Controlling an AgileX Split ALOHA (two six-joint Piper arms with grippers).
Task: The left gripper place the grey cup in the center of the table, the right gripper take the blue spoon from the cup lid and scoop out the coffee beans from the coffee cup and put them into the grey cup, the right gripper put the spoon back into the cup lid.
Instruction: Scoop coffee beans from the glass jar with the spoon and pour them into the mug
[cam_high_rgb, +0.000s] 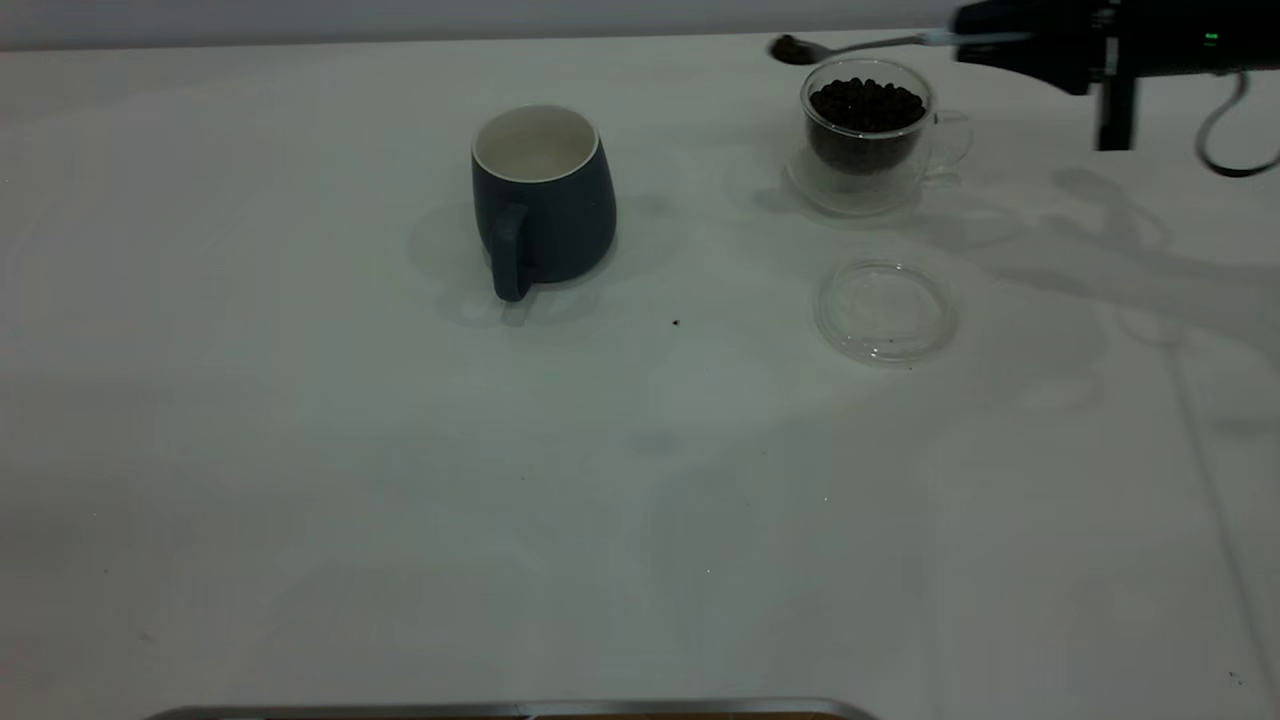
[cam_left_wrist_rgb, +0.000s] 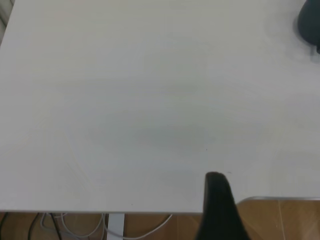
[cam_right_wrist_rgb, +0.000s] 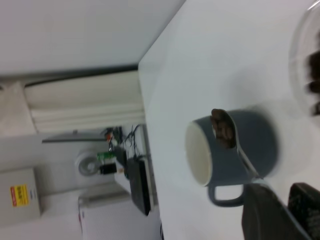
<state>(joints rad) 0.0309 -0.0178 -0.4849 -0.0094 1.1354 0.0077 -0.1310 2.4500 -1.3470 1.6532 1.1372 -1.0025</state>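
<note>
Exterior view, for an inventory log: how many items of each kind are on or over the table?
Cups: 2, the grey cup and the coffee cup of coffee beans
Lids: 1, the cup lid
Spoons: 1, the blue spoon, held by the right gripper
Total: 4

Plain white tabletop (cam_left_wrist_rgb: 140, 100) fills the left wrist view. Dark navy-grey ceramic mug (cam_left_wrist_rgb: 310, 22) partly visible at one corner. A black gripper finger (cam_left_wrist_rgb: 217, 205) overhangs the table edge; cables lie on the brown floor below.
</note>
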